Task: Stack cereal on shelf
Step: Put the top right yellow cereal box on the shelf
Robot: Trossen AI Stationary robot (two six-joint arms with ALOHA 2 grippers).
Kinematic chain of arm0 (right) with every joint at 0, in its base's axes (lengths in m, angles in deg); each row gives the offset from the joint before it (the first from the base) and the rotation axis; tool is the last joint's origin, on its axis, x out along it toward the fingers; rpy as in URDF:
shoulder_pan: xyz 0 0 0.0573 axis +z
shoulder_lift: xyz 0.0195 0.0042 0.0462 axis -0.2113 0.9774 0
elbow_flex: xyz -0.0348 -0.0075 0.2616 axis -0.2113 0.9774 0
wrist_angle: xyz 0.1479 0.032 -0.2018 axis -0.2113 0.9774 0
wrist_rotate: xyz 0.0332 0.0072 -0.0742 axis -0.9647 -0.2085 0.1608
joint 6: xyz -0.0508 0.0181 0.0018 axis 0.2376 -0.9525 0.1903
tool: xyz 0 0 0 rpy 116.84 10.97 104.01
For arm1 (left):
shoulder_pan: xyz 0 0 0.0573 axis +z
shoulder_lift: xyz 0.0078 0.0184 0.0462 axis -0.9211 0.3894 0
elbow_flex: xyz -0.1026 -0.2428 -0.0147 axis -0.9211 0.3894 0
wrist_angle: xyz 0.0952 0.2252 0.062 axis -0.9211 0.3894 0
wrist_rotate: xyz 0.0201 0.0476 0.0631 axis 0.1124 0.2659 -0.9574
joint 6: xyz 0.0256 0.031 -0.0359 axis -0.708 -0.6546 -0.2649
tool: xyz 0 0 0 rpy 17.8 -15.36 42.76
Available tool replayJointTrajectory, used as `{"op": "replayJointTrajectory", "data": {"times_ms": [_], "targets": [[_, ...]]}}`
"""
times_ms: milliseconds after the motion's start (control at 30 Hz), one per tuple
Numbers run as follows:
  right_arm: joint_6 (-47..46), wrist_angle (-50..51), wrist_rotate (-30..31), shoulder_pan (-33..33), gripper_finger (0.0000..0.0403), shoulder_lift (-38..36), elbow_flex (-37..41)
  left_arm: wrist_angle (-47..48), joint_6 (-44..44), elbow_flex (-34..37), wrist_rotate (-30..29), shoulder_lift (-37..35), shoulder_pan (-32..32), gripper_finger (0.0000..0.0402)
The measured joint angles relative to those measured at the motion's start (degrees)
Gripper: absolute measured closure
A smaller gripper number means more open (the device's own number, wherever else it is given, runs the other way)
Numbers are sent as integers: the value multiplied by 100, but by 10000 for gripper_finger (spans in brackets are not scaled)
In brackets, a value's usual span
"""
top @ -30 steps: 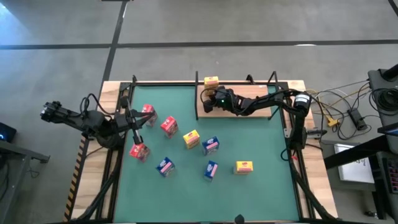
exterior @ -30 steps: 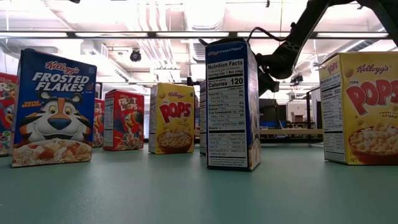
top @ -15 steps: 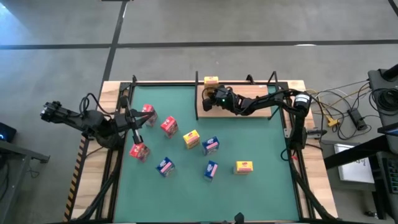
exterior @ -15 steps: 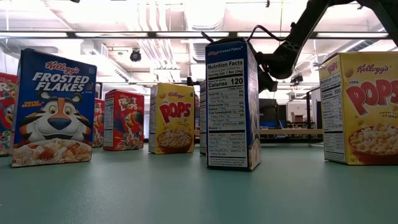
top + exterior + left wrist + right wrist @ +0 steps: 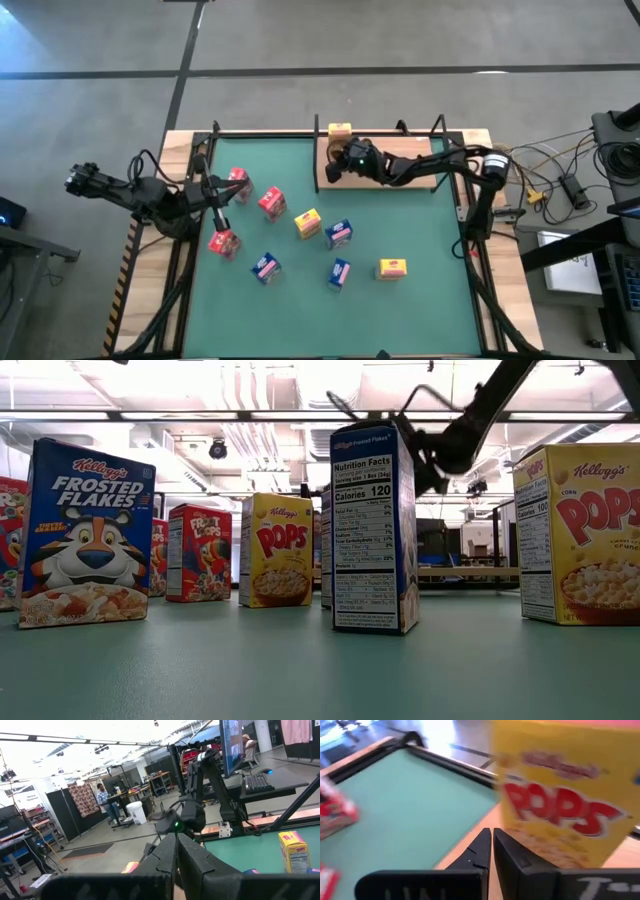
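Observation:
In the high view one yellow cereal box [image 5: 340, 130] stands upright on the far left corner of the light-wood shelf [image 5: 400, 178]. My right gripper [image 5: 330, 165] hovers shut over the shelf just near of that box. The right wrist view shows the shut fingers [image 5: 491, 840] short of the yellow box [image 5: 560, 810], and I see no touch. Several more boxes stand on the green mat: red [image 5: 272, 202], yellow [image 5: 308, 222], blue [image 5: 339, 233]. My left gripper [image 5: 218, 190] waits shut at the mat's left side, beside a red box [image 5: 238, 178].
Thin black posts [image 5: 438, 125] rise at the shelf's corners. In the low view a blue box [image 5: 372, 525] and a yellow box [image 5: 580, 530] stand close by, with my right arm [image 5: 455, 445] above them. Cables and gear lie off the table's right edge [image 5: 560, 185].
My right gripper has risen a little above the shelf and stayed shut. The yellow box on the shelf has kept its place.

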Motion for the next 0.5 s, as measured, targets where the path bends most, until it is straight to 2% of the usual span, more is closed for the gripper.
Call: {"op": "replayJointTrajectory", "data": {"times_ms": [267,367,500], "targets": [[198,2086,4,174,392,-1243,0,1,182,0,1,0,0,401],[8,2910,-7,84,392,-1667,0,-1,205,0,1,24,0,401],[66,3535,-17,-86,392,-2113,0,-24,222,-1,-1,112,0,401]]}}
